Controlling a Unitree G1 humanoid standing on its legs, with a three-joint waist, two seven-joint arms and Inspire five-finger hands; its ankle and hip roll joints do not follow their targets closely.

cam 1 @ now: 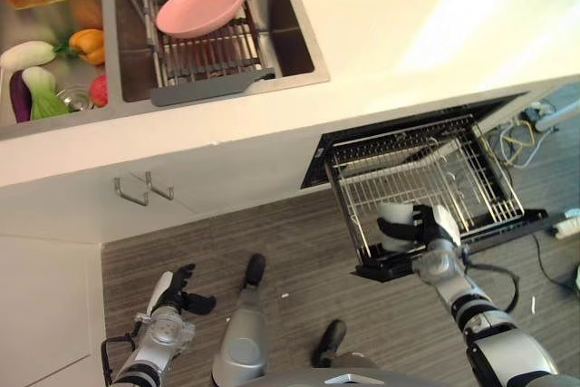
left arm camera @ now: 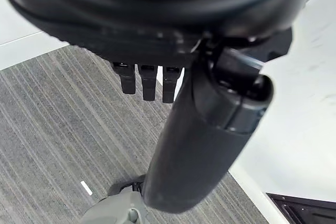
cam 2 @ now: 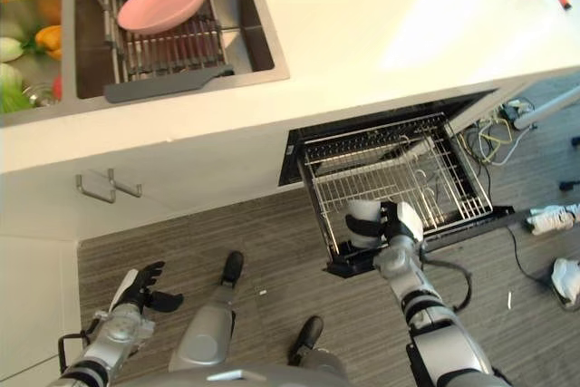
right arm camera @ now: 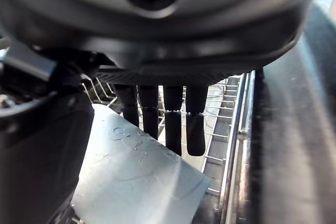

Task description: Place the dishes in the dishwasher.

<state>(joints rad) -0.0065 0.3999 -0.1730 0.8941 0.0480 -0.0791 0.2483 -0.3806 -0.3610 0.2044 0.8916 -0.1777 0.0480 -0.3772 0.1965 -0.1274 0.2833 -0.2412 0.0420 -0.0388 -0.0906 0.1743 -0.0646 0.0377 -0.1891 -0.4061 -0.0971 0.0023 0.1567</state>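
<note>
The white cup (cam 1: 395, 226) is held above the front corner of the pulled-out dishwasher rack (cam 1: 435, 183), with the right hand (cam 1: 433, 227) wrapped around it, fingers (right arm camera: 173, 119) lying down its side. Well beyond that hand, up in the sink (cam 1: 294, 33), a pink bowl (cam 1: 201, 6) rests on a drying rack (cam 1: 204, 56); vegetables (cam 1: 41, 74) fill the neighbouring basin. The left hand (cam 1: 178, 295) hangs relaxed and unclenched, holding nothing, above the floor (cam 1: 299, 251).
</note>
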